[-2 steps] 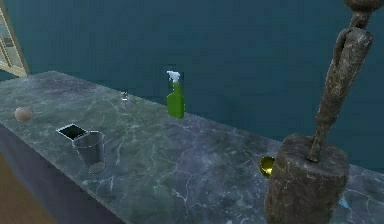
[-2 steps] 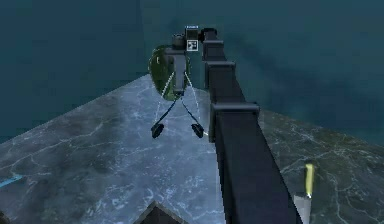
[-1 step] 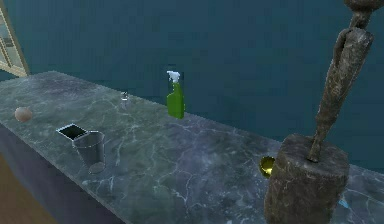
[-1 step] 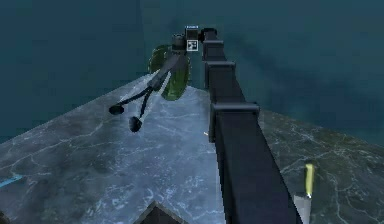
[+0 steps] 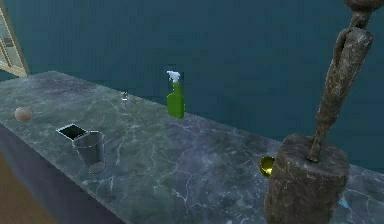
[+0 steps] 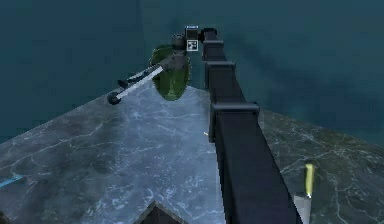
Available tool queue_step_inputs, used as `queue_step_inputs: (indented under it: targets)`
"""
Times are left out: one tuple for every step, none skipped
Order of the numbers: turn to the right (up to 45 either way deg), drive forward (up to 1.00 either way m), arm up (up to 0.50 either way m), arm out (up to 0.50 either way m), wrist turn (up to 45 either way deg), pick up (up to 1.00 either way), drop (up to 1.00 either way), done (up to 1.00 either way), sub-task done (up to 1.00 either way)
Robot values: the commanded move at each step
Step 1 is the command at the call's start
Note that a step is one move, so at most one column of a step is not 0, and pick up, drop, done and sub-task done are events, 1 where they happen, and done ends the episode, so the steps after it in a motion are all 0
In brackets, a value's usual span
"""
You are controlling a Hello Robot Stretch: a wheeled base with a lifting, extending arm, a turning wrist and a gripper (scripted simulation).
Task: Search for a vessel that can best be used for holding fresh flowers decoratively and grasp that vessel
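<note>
While the arm [image 6: 235, 130] reaches across the marble counter [image 6: 90, 160], the gripper [image 6: 118, 93] lies at a dark green rounded thing [image 6: 172, 84], likely the vase sought. State of the fingers, and any hold: cannot tell, as the thing may rest on the counter. Step judged: the grasp, search over. Next calls for a slow straight lift to prove the hold.

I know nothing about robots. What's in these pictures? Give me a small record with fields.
Surface: grey marbled counter, teal wall behind
On counter: green spray bottle, glass cup, tall statue
Arm: dark bar stretched over the counter
Tool: end effector, a green rounded thing at or behind it
Holding: cannot tell
</note>
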Motion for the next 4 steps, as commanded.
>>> queue_step_inputs:
  targets:
    - [0.0,0.0,0.0,0.0,45.0,0.0,0.0,0.0,0.0]
    - [0.0,0.0,0.0,0.0,18.0,0.0,0.0,0.0,0.0]
    - [0.0,0.0,0.0,0.0,0.0,1.0,0.0,0.0,0.0]
    - [0.0,0.0,0.0,0.0,0.0,0.0,0.0,1.0,0.0]
